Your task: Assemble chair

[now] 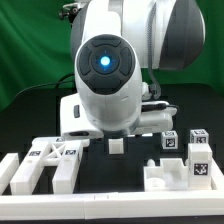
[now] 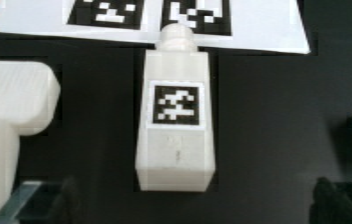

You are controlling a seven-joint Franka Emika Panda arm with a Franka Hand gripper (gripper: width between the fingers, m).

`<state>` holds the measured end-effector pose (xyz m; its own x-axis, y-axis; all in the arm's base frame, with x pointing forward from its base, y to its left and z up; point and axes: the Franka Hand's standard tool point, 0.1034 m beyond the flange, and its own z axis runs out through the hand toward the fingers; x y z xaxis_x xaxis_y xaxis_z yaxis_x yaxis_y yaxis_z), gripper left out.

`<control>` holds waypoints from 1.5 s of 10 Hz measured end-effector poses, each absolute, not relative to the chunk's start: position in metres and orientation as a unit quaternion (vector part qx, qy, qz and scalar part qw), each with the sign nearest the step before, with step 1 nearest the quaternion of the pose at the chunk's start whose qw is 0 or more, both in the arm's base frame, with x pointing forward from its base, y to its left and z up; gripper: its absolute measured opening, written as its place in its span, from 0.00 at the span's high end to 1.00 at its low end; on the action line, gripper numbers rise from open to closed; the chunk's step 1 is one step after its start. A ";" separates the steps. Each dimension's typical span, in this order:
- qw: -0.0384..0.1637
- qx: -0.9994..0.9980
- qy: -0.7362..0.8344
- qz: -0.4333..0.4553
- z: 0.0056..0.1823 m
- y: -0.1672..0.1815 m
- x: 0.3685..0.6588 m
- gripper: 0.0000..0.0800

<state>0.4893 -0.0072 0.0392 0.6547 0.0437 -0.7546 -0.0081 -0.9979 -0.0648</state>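
Exterior view first. The big white robot body (image 1: 108, 75) fills the middle and hides the end effector from here, so this angle says nothing about its jaws. The chair parts are spread over the black counter (image 1: 133, 165), and some at the left look joined. Toward the exterior view's left, by the counter's near edge, a cluster of tagged white pieces (image 1: 55, 160) lies flat. The end of a long block shows mid-counter, just in front of the robot body. On the exterior view's right, a notched block (image 1: 166, 176) stands near the front edge, with tagged cubes (image 1: 168, 141) just behind it. A long white border rail (image 1: 110, 207) runs along that near edge.

Now the wrist view, looking down on a long block (image 2: 176, 110). It lies flat on the counter with one tag facing up, and its narrow pegged end overlaps the edge of the marker board (image 2: 253, 30). The end effector (image 2: 191, 205) is spread wide. Its dark fingertips (image 2: 41, 202) stand either side of the block's other end, well clear of it, gripping nothing. A rounded white part (image 2: 13, 110) lies beside the block, apart from it.
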 end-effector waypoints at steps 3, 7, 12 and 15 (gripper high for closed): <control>0.018 -0.895 0.010 0.446 0.015 -0.009 0.456 0.19; 0.016 -0.892 0.014 0.452 0.010 -0.009 0.453 0.40; 0.017 -0.892 0.014 0.452 0.010 -0.009 0.453 0.64; 0.024 -0.889 0.003 0.457 0.035 -0.004 0.466 0.64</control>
<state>0.4664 -0.0043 0.0354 0.5822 0.0168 -0.8129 -0.0273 -0.9988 -0.0402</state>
